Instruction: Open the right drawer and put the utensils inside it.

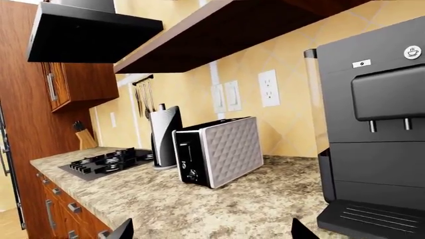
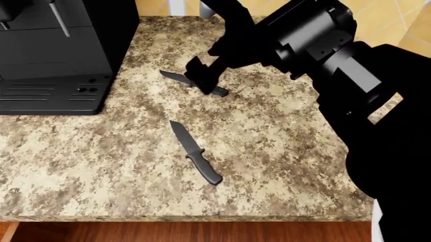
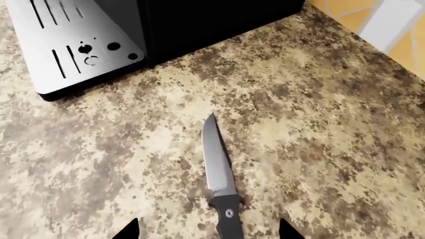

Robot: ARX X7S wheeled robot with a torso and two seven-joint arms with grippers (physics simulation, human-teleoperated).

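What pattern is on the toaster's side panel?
A quilted diamond pattern in silvery grey on the black-framed boxy toaster; the left wrist view shows it best.

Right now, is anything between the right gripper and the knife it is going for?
Nothing visible. The right gripper hangs open over the far knife, fingertips either side of its handle, only bare countertop around. The coffee machine stands off beside the blade tip.

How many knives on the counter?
2. Far knife under the right claw, handle partly hidden. Near knife lies clear mid-counter. No others visible.
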